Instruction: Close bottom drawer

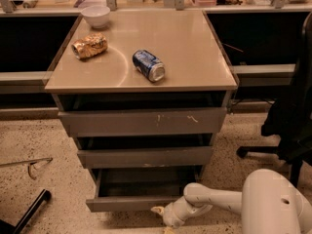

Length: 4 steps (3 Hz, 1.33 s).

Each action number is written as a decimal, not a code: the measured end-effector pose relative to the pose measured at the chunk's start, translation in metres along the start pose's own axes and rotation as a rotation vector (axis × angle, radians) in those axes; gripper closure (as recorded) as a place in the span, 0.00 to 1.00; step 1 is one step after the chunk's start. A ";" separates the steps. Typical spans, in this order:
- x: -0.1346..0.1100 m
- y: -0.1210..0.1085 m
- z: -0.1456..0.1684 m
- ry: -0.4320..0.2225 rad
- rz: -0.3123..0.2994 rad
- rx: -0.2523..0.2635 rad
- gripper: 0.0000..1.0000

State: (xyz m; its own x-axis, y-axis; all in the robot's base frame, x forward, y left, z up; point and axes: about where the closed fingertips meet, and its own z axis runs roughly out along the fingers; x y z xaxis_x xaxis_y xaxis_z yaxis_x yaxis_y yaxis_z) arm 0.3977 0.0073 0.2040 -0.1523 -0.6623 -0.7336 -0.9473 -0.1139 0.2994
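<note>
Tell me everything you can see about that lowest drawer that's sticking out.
The bottom drawer is the lowest of three in the grey cabinet: wide, shallow, with a plain handleless grey front and a dim grey inside. It stands pulled out, level, above the speckled floor. The robot's claw sits at the front's right end; whether it touches is unclear.

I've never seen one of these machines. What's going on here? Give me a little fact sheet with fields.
Cabinet: grey three-drawer cabinet with beige top
Bottom drawer: wide grey bottom drawer, pulled open
Gripper: white arm's gripper, low beside that drawer's front, right end; contact unclear
On top: white bowl, crumpled golden can, blue can on its side
Job left: push drawer shut
</note>
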 end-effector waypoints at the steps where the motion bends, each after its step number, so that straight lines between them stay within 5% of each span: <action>1: 0.000 0.000 0.000 0.000 0.000 0.000 0.00; 2: -0.013 -0.019 0.004 0.010 -0.039 -0.018 0.00; 3: -0.029 -0.056 0.001 0.008 -0.099 0.024 0.00; 4: -0.047 -0.079 -0.018 0.032 -0.164 0.134 0.00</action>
State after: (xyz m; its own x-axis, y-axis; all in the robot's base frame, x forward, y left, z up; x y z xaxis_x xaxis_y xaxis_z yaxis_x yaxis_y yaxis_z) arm 0.4851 0.0341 0.2254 0.0138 -0.6666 -0.7453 -0.9880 -0.1237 0.0924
